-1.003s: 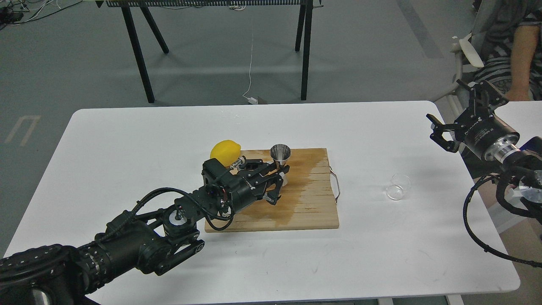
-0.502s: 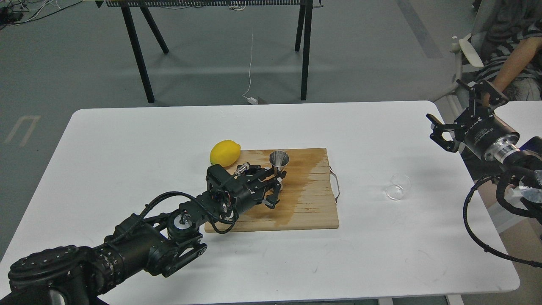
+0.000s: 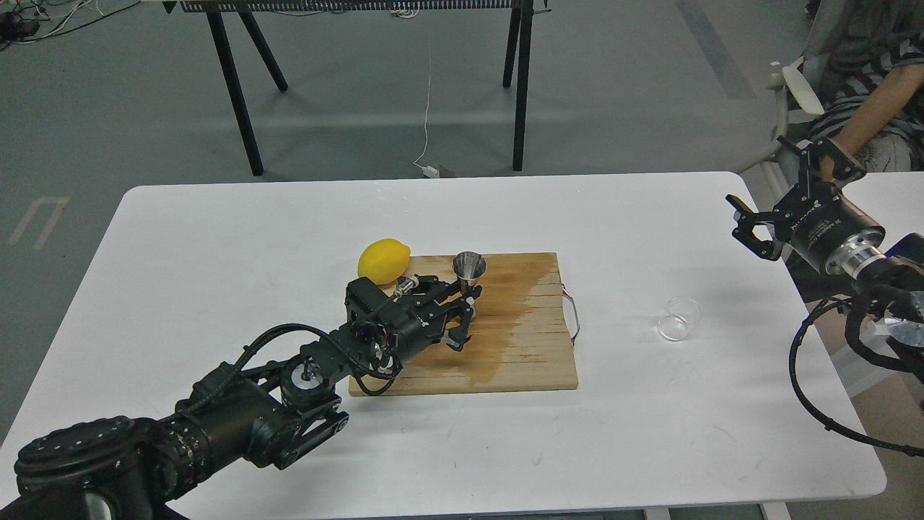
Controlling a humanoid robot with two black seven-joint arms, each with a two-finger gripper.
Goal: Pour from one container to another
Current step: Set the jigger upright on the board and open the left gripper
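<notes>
The steel jigger stands upright over the wooden cutting board, near its back left part. My left gripper reaches in from the lower left and is shut on the jigger's lower half. The clear glass cup sits alone on the white table to the right of the board, upright, with nothing touching it. My right gripper hangs open above the table's right edge, well behind and to the right of the cup, holding nothing.
A yellow lemon lies at the board's back left corner, right beside my left wrist. A dark wet patch covers the board's middle. A person's arm and a chair are at the far right. A black table's legs stand beyond the white table.
My left gripper has drawn back a little to the left and the jigger has shifted left with it. The person's arm at the right has moved. The glass cup and right gripper have stayed put.
</notes>
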